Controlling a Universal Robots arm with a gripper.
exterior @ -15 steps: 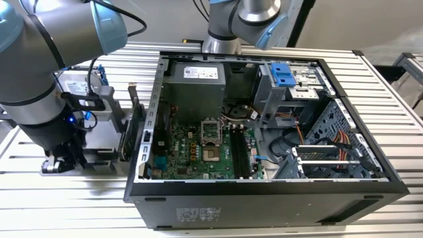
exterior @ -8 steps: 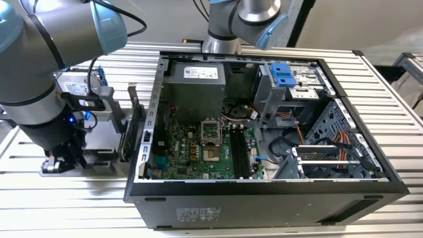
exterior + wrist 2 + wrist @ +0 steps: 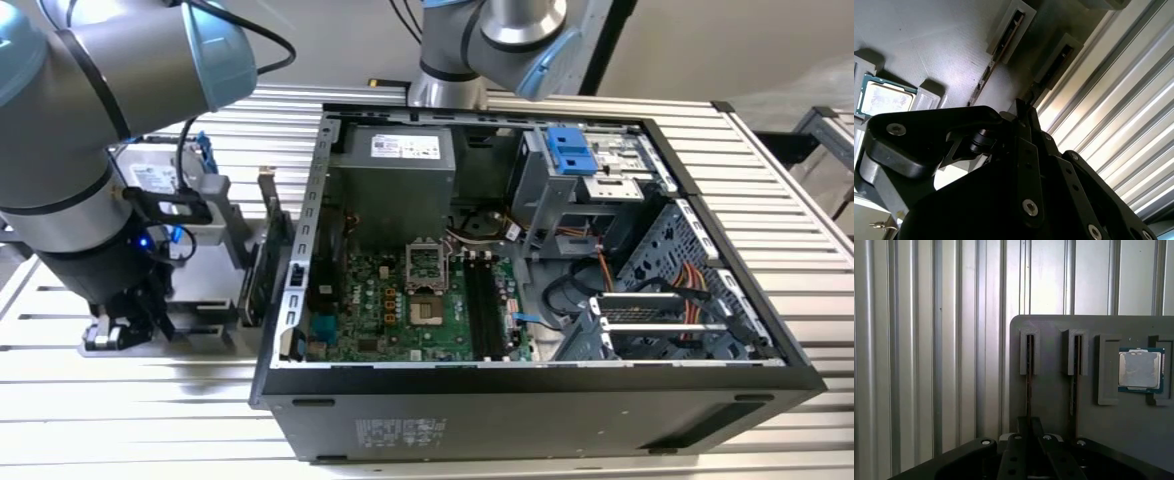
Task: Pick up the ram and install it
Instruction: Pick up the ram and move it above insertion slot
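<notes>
— Surface and surroundings?
— Slatted metal table (image 3: 134, 420), bearing an open computer case (image 3: 534, 415) with motherboard exposed. Pale floor (image 3: 787, 60) past the far corner.
— Location of the ram (image 3: 1028, 390)?
— Standing on edge in a slot of the grey holder plate (image 3: 1054, 405), beside the case at the exterior view's left. Second stick (image 3: 1073, 390) and processor (image 3: 1139, 370) alongside.
— Gripper (image 3: 1029, 421)?
— Down on the ram, clamped narrow on its edge.

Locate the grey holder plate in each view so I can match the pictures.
Exterior view: the grey holder plate sits at the exterior view's left, beside the computer case.
First wrist view: it is the grey slab bearing a processor chip.
Second wrist view: the same plate with the same chip.
Shared landmark: the ribbed metal table.
</notes>
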